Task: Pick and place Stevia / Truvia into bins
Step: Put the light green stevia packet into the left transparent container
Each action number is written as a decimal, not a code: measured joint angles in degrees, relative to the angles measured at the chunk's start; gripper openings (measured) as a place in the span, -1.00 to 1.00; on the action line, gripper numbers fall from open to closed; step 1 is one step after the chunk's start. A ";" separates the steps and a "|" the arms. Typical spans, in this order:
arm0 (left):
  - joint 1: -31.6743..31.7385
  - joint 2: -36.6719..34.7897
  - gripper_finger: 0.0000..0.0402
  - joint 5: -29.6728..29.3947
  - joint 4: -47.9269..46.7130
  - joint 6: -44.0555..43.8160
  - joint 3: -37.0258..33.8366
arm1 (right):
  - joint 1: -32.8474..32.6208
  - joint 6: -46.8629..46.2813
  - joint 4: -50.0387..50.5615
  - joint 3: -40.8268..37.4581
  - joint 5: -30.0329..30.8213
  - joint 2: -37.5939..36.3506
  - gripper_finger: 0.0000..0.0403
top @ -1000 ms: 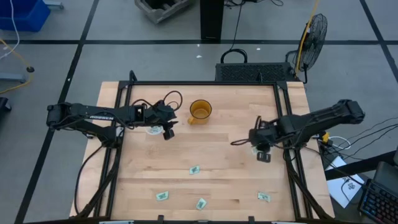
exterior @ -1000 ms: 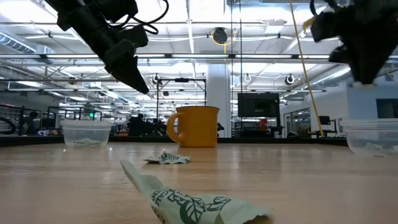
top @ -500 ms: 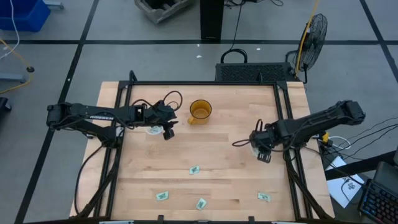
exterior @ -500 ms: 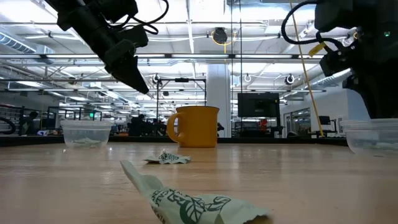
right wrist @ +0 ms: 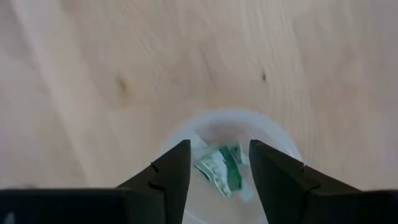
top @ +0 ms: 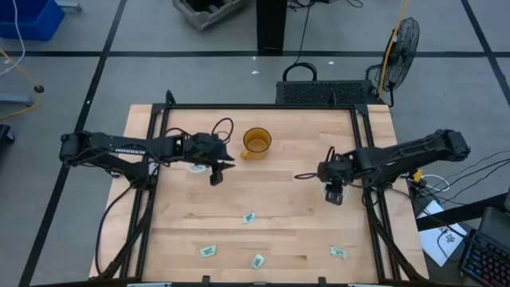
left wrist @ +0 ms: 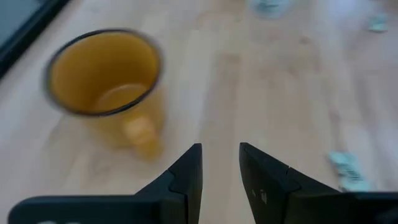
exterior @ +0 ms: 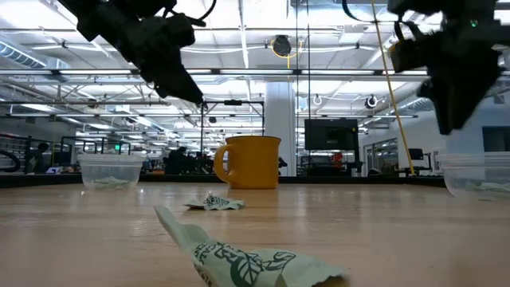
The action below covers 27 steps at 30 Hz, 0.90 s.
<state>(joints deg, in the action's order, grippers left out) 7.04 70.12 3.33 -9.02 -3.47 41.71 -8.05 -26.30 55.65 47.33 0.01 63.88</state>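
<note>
Several pale green and white sachets lie flat on the table's near half point(top: 249, 217) point(top: 208, 251) point(top: 258, 261); two show close up in the low view point(exterior: 213, 202) point(exterior: 247, 259). My left gripper point(top: 227, 163) point(left wrist: 219, 162) is open and hovers beside the left clear cup point(exterior: 111, 170), pointing toward the amber mug point(left wrist: 102, 74). My right gripper point(top: 331, 190) point(right wrist: 219, 168) is open, pointing down above the right clear cup point(right wrist: 230, 124), which holds crumpled sachets point(right wrist: 222, 167). Neither gripper holds anything.
The amber mug point(top: 256, 142) stands mid-table toward the far edge, its handle toward the left arm. A black frame point(top: 263, 107) rims the table. One sachet point(top: 339, 253) lies near the near right corner. Bare wood lies between the two arms.
My left gripper has swung a little toward the table's right, nearer the mug, and risen slightly. My right gripper dipped toward its cup, then rose and shifted a little toward the table's left. The sachets on the table have not moved.
</note>
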 joint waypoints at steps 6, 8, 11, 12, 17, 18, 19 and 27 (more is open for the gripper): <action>-5.04 1.68 -0.44 1.34 0.81 -2.41 0.04 | 0.00 6.66 -11.69 2.82 0.15 -0.71 -0.25; -7.39 3.55 -0.44 1.33 0.51 -3.93 0.03 | 0.00 12.48 -18.68 2.82 0.15 -0.71 -0.25; -10.98 7.65 -0.44 1.64 3.00 -5.71 0.04 | 0.00 21.85 -30.80 1.87 0.17 -0.63 -0.24; -12.15 9.18 -0.44 1.84 3.69 -6.08 0.04 | 0.00 24.73 -34.58 1.25 0.17 -0.64 -0.24; -16.47 16.24 -0.44 2.90 11.27 -9.51 0.00 | 0.45 34.28 -48.89 -2.38 0.17 -0.62 -0.25; -16.98 17.70 -0.44 2.93 13.56 -10.84 0.00 | 0.68 35.18 -50.05 -3.04 0.20 -0.62 -0.25; -17.43 18.93 -0.44 2.93 15.17 -12.13 0.00 | 0.96 35.84 -51.16 -3.81 0.18 -0.62 -0.25; -20.00 29.07 -0.44 4.20 26.34 -15.53 0.02 | 3.22 36.74 -57.86 -10.22 0.20 -0.62 -0.26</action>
<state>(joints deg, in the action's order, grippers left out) -12.97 99.19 7.53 17.32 -19.00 41.74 -4.83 10.43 -2.21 37.11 0.22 63.26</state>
